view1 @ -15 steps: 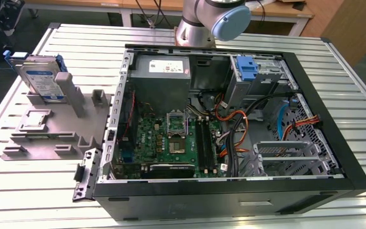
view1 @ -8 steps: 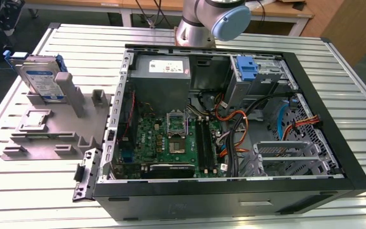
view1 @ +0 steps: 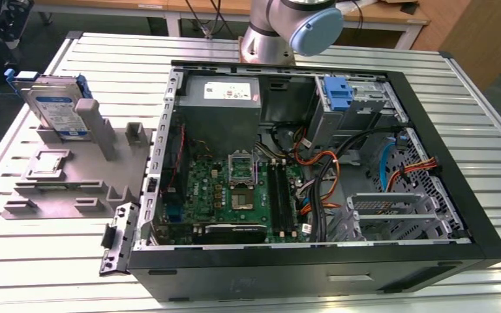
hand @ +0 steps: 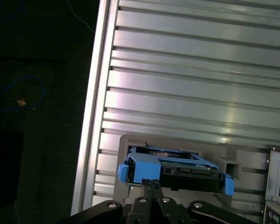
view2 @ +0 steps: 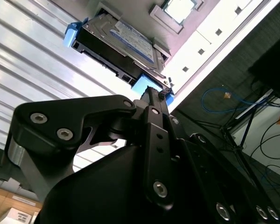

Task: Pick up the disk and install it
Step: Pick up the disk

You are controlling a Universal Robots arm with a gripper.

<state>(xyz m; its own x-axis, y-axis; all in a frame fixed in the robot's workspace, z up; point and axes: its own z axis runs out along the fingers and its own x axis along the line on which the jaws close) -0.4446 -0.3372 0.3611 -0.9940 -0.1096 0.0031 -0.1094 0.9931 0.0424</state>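
Observation:
The disk stands upright on its edge in a slot of a grey holder, at the exterior view's left. It is silver-grey with a white-and-blue label and a blue plastic frame. In both wrist views the disk lies beyond my black gripper. The fingers are pressed together with nothing between them. The gripper hangs apart from the disk, its tips lined up with the blue frame's near corner.
An open computer case fills the middle and right of the ribbed metal table. Inside are a motherboard, a grey power supply box, a blue latch piece, cables and a metal drive cage. The arm's base stands behind the case.

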